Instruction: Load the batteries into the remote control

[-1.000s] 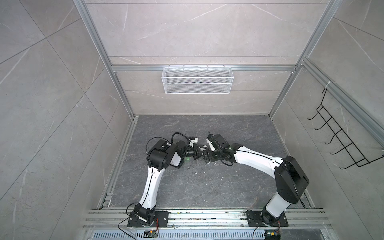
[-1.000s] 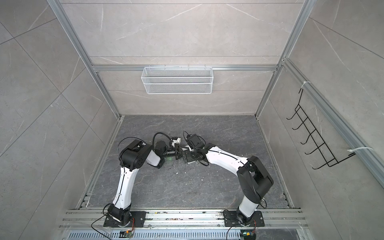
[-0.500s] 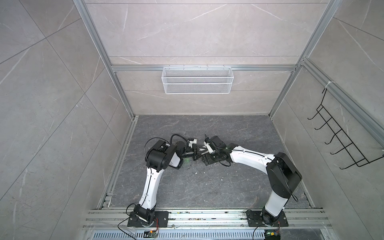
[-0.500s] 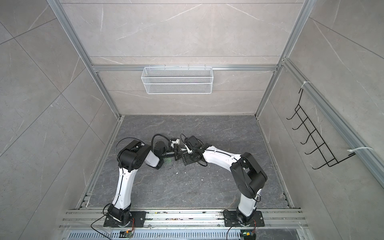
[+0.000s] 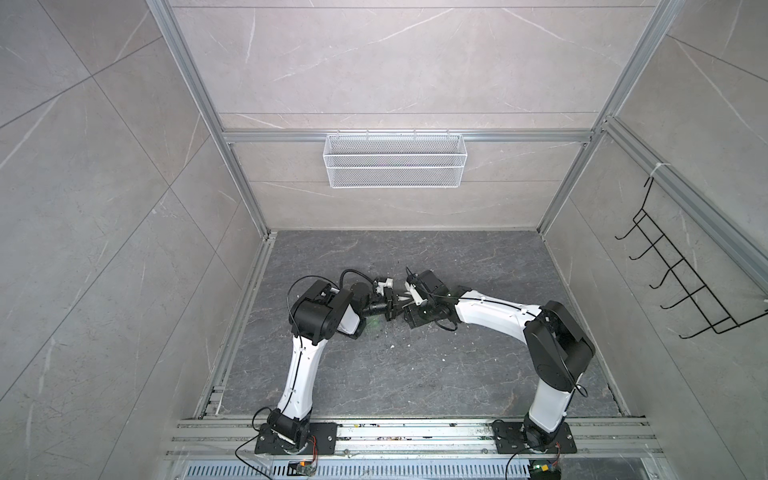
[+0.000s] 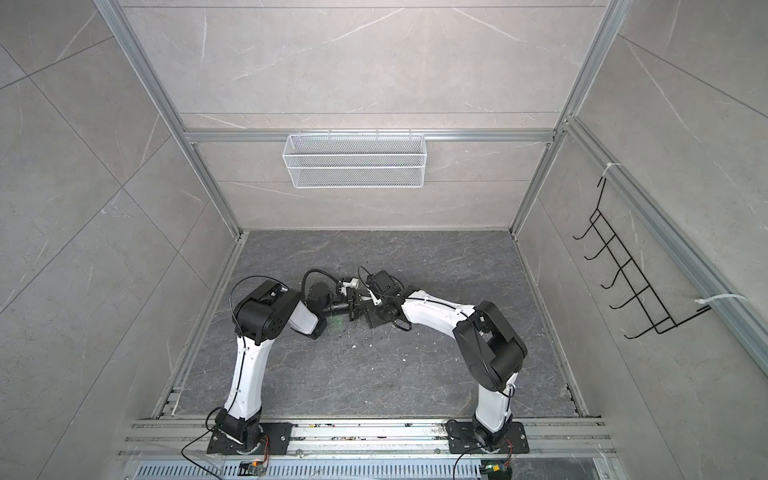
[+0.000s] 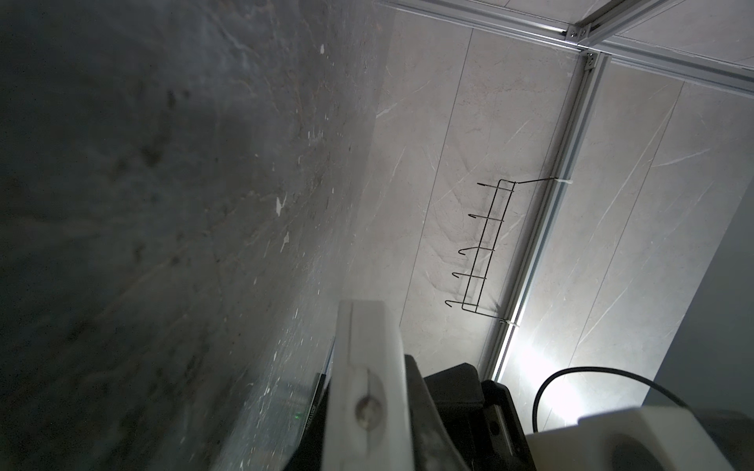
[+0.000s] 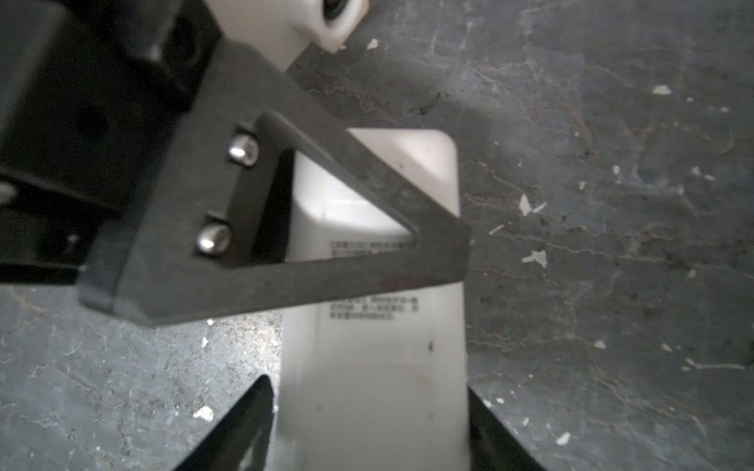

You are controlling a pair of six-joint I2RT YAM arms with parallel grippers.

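We are seeing both arms meeting low over the middle of the grey bench [image 5: 415, 374]. The left claw [image 5: 390, 306] is clamping the remote control [image 8: 375, 359], which is showing its white, printed back just above the bench. One dark finger [image 8: 326, 261] of that claw is lying across the back. The right claw [image 8: 367, 428] is standing apart, straddling the remote's long edges, with a sliver of bench showing beside one finger. White specks [image 8: 534, 257] are dotting the bench.
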